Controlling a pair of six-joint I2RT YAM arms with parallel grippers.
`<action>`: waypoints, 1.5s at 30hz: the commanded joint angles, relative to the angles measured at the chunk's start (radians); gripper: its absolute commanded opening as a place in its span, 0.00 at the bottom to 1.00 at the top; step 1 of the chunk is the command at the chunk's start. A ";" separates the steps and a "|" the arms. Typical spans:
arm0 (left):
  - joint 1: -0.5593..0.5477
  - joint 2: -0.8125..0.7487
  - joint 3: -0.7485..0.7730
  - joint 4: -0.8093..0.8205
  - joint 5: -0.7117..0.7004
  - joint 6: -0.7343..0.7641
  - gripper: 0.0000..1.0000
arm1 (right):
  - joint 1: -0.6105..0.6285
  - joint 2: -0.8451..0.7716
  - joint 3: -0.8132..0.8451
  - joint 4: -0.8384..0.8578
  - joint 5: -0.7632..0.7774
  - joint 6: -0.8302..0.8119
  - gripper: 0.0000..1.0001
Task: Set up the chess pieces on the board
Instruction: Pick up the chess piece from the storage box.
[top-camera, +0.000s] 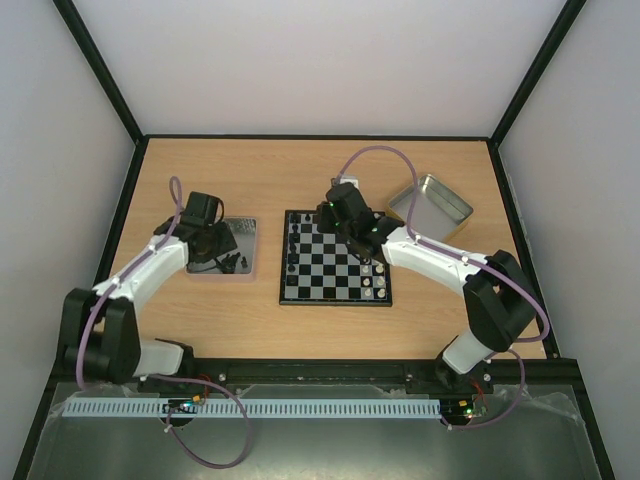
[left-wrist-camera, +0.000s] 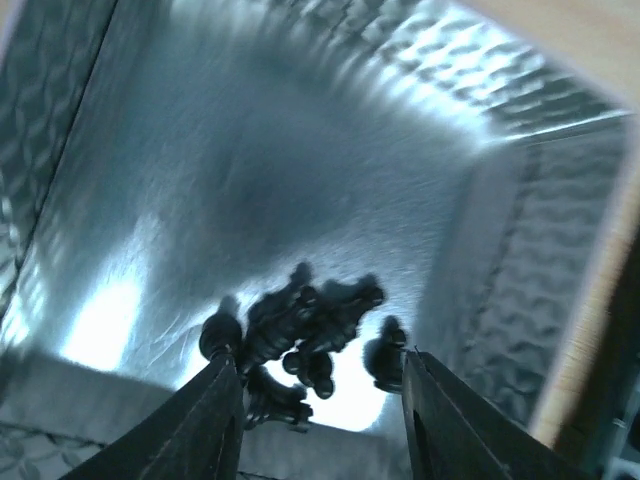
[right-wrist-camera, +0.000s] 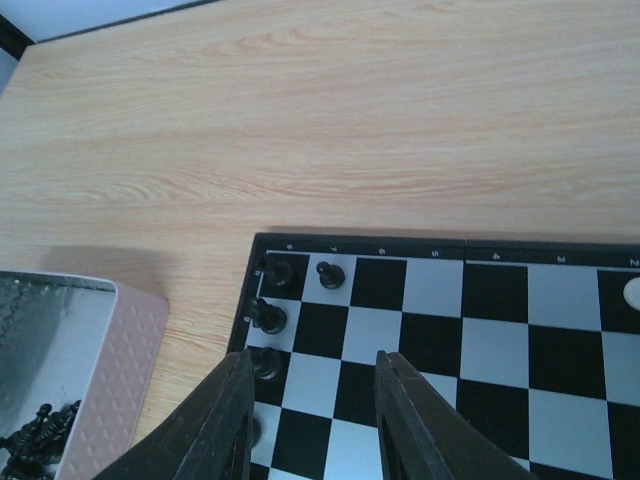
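The left claw (left-wrist-camera: 318, 362) is held spread around heaped tiny black chess pieces (left-wrist-camera: 300, 320) in a shiny metal tray (left-wrist-camera: 300, 150). The right claw (right-wrist-camera: 312, 360) is held spread, empty, over the black-and-silver checked board (right-wrist-camera: 450, 330), which is set on the wooden worktop (right-wrist-camera: 300, 120).

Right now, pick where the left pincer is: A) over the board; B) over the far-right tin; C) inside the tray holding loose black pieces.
C: the left pincer hangs inside the tray, black pieces lying between its fingers.
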 joint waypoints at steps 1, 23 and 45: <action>0.005 0.084 0.043 -0.124 -0.067 -0.015 0.43 | -0.003 -0.004 -0.025 -0.022 -0.010 0.035 0.32; 0.012 0.223 0.078 -0.154 -0.156 -0.006 0.26 | -0.004 -0.008 -0.044 -0.016 -0.016 0.063 0.29; -0.060 0.054 0.102 -0.083 -0.149 0.023 0.05 | -0.006 -0.071 -0.077 0.012 0.024 0.085 0.29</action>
